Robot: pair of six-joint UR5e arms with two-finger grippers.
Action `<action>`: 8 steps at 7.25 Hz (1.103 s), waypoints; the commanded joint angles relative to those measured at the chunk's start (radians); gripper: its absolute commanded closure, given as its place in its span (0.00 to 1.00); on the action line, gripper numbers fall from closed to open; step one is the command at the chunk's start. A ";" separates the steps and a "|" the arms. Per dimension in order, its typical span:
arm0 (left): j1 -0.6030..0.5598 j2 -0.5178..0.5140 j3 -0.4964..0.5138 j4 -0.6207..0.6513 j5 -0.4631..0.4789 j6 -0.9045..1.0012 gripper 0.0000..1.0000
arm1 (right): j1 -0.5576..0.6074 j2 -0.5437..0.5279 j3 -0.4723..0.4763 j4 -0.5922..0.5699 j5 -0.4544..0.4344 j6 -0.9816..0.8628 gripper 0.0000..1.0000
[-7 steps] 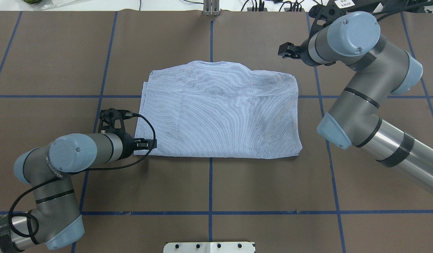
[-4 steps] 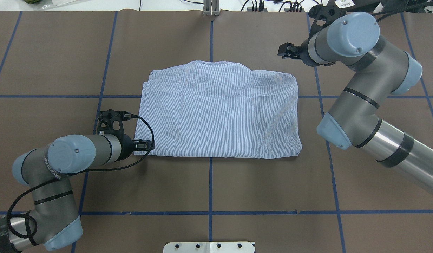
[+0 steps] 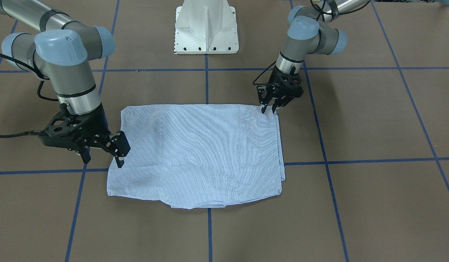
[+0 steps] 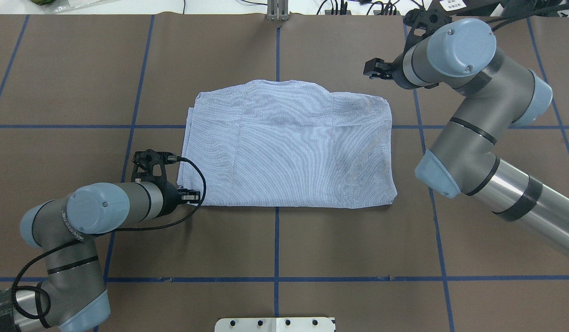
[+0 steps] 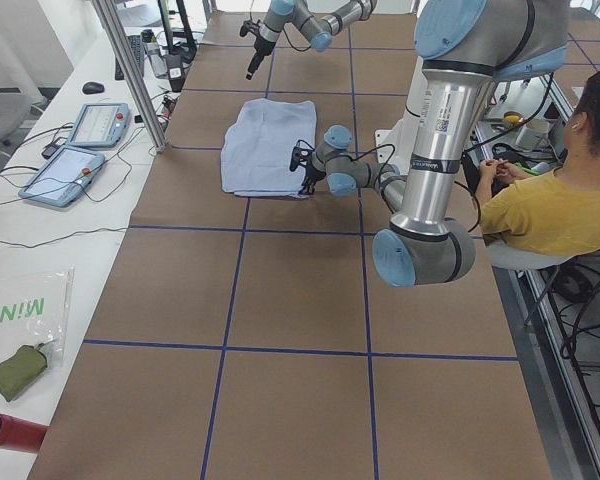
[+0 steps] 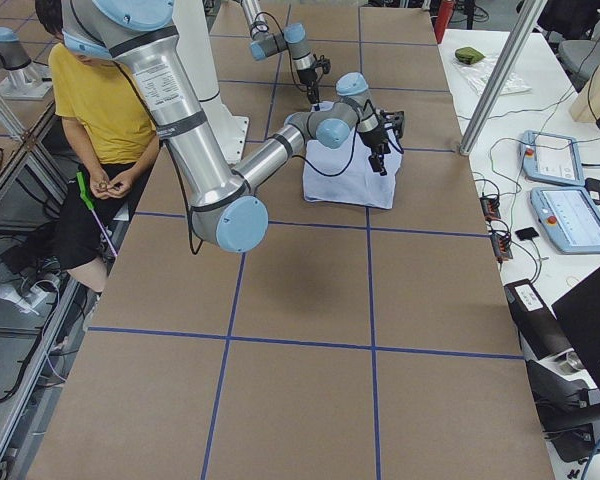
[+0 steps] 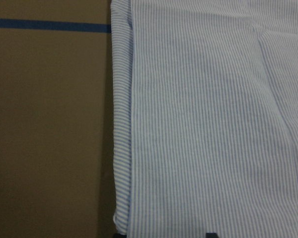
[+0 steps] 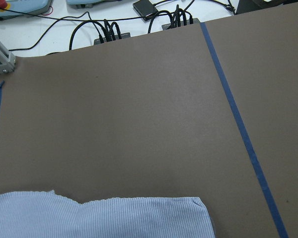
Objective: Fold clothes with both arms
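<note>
The light blue striped shirt [image 4: 289,147] lies folded into a flat rectangle on the brown table, and it also shows in the front view [image 3: 199,153]. My left gripper [image 4: 192,196] is open at the shirt's near-left corner, with its fingertips low over that corner [image 3: 270,109]. The left wrist view shows the shirt's folded edge [image 7: 124,124]. My right gripper [image 4: 374,69] is open and empty. It hovers beyond the shirt's far-right corner, apart from the cloth [image 3: 102,160]. The right wrist view shows only the shirt's far edge [image 8: 99,218].
The white pedestal base [image 3: 207,29] stands at the near table edge. Blue tape lines [image 4: 276,240] cross the table. Cables and boxes [image 8: 109,29] line the far edge. An operator in yellow [image 5: 570,200] sits beside the robot. Tablets [image 5: 95,125] lie on the side bench.
My left gripper has shifted a little toward the robot along the shirt's left edge, down to its near corner. The right gripper has barely moved. The shirt has not moved.
</note>
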 commanded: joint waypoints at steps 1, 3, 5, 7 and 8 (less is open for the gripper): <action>0.000 0.005 -0.010 0.000 0.004 -0.001 1.00 | -0.003 0.000 0.002 0.000 0.000 0.002 0.00; -0.020 0.020 -0.010 0.005 0.006 0.077 1.00 | -0.008 0.000 0.002 0.000 0.000 0.005 0.00; -0.152 0.041 0.008 0.002 0.004 0.293 1.00 | -0.015 0.001 0.003 0.002 0.000 0.014 0.00; -0.349 -0.002 0.131 -0.003 0.000 0.511 1.00 | -0.034 0.003 0.018 0.002 -0.002 0.046 0.00; -0.414 -0.130 0.286 -0.004 0.000 0.560 1.00 | -0.044 0.003 0.037 0.000 -0.003 0.069 0.00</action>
